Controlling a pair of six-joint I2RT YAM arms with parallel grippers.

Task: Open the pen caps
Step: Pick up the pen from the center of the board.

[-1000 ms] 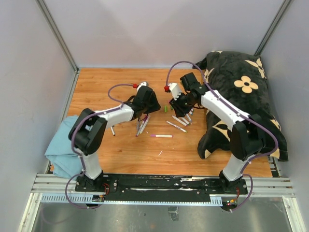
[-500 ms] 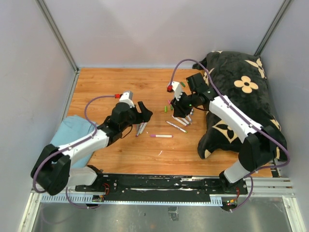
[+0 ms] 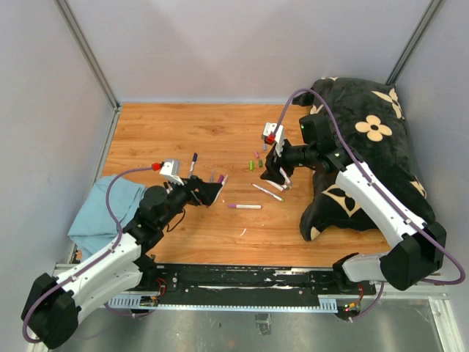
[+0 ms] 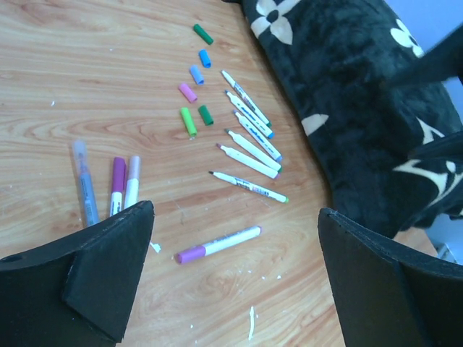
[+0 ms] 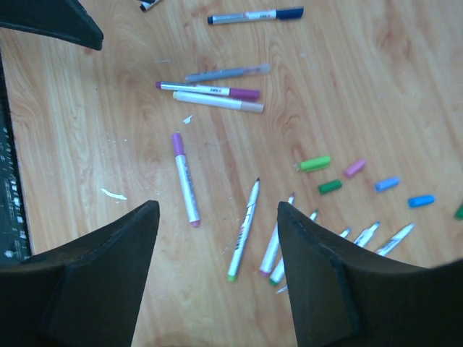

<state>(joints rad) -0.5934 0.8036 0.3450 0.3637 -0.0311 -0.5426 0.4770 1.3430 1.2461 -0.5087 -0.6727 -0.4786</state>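
Several loose pen caps (image 4: pixel 196 74), green, blue and pink, lie in a cluster on the wooden table; they also show as pen caps (image 5: pixel 330 186) and pen caps (image 3: pixel 254 163). Beside them lies a row of uncapped pens (image 4: pixel 249 134). A purple-capped pen (image 4: pixel 217 243) lies alone, the same purple-capped pen (image 5: pixel 185 178). Three capped pens (image 4: pixel 116 184) lie side by side, and a navy-capped pen (image 5: pixel 253 14) lies apart. My left gripper (image 4: pixel 235 210) hangs open and empty near the three capped pens. My right gripper (image 5: pixel 217 204) is open and empty over the uncapped pens.
A black floral cushion (image 3: pixel 366 147) fills the right side, close to the row of pens. A light blue cloth (image 3: pixel 102 213) hangs over the left edge. Small white scraps (image 3: pixel 244 232) lie on the wood. Grey walls enclose the table.
My left arm has drawn back toward the near left and its jaws have spread wide. The navy-capped pen now shows on the table. My right gripper has opened and risen.
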